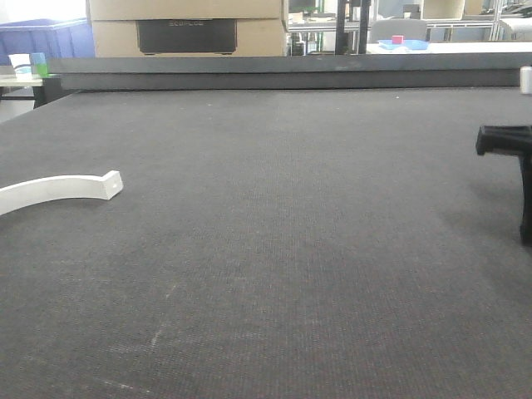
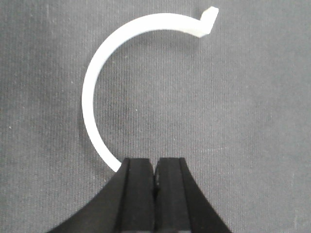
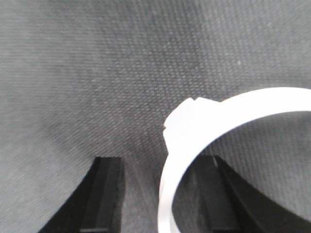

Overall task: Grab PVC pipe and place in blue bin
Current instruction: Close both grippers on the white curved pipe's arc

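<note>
Worktop (image 1: 291,249): dark grey woven surface that is seen in all three views.
PVC pipe (image 1: 50,189): a slim white arc lying flat on the worktop at the left edge of the front view, with its blocky fitting at the right-hand end.
PVC pipe, left wrist view (image 2: 90,92): reads as an open C. The fitting is at the top right, and the lower end runs in beside and beneath the outer edge of one finger.
Left pincer (image 2: 155,162): clenched, with both black pads pressed together and only a thin seam between them. Nothing is visible between the pads, and the pipe lies outside them.
Second white pipe (image 3: 233,109): a blurred white arc close to the right wrist lens. Its thicker fitting is at the bend, and one leg runs down between the fingers.
Right pincer (image 3: 160,162): released, fingers partly open. The pipe leg sits nearer one finger, clear of the other. I cannot tell from here whether it touches the nearer one.
Black robot part (image 1: 505,140): projects in at the right edge of the front view, well apart from the PVC pipe.
Blue bin (image 1: 41,37): beyond the far edge of the worktop, at the upper left.
Cardboard box (image 1: 187,25): behind the worktop, just right of the blue bin.
</note>
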Motion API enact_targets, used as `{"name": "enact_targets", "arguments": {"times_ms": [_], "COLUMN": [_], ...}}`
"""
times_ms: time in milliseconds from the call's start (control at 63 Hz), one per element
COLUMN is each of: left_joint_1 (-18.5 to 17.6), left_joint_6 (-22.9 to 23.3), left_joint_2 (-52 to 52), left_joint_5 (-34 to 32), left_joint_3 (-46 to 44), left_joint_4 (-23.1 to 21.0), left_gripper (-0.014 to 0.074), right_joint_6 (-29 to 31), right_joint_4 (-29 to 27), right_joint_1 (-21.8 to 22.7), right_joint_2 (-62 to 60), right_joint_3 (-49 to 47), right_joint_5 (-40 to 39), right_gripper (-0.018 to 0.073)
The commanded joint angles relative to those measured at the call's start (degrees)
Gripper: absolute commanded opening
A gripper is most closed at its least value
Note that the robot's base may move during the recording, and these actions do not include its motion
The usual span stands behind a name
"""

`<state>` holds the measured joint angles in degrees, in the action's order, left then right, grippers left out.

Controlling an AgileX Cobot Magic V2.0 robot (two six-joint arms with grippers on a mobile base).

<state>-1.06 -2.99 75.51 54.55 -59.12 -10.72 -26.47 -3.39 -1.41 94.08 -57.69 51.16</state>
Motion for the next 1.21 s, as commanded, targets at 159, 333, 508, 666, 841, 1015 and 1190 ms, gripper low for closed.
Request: {"name": "enact_targets", "arguments": {"times_ms": [159,333,508,666,841,1015,1190], "left_joint_1": [-0.32,-0.32,-0.32,-0.19,-0.19,-0.19,-0.19], "left_joint_6": [0.18,0.18,2.99,5.01,4.74,4.74,4.74], "left_joint_2": [-0.02,-0.02,0.13,3.84,10.44,15.54,17.60], "left_joint_5": [0.13,0.13,1.42,6.97,7.14,4.62,1.37], "left_joint_3": [-0.41,-0.41,-0.65,-4.45,-8.22,-10.01,-10.22], "left_joint_4": [-0.61,-0.61,-0.44,3.46,5.64,9.22,12.74], "left_gripper": [-0.0111,-0.0111,-0.0111,-0.0111,-0.0111,-0.0111,-0.0096], "right_joint_6": [-0.28,-0.28,1.85,8.60,13.45,13.58,13.58], "right_joint_4": [0.77,3.91,4.76,4.64,4.52,2.68,2.68], "right_joint_1": [0.36,0.36,0.36,-0.93,-3.43,-3.91,-3.91], "right_joint_2": [1.00,1.00,0.73,-2.46,-9.17,-14.94,-17.11], "right_joint_3": [-0.49,-0.49,-2.06,-5.17,-6.93,-6.93,-6.93], "right_joint_5": [-0.55,-0.44,3.05,8.05,10.45,10.56,10.56], "right_gripper": [0.0211,-0.0036,-0.0167,-0.0167,-0.0167,-0.0167,-0.0167]}}
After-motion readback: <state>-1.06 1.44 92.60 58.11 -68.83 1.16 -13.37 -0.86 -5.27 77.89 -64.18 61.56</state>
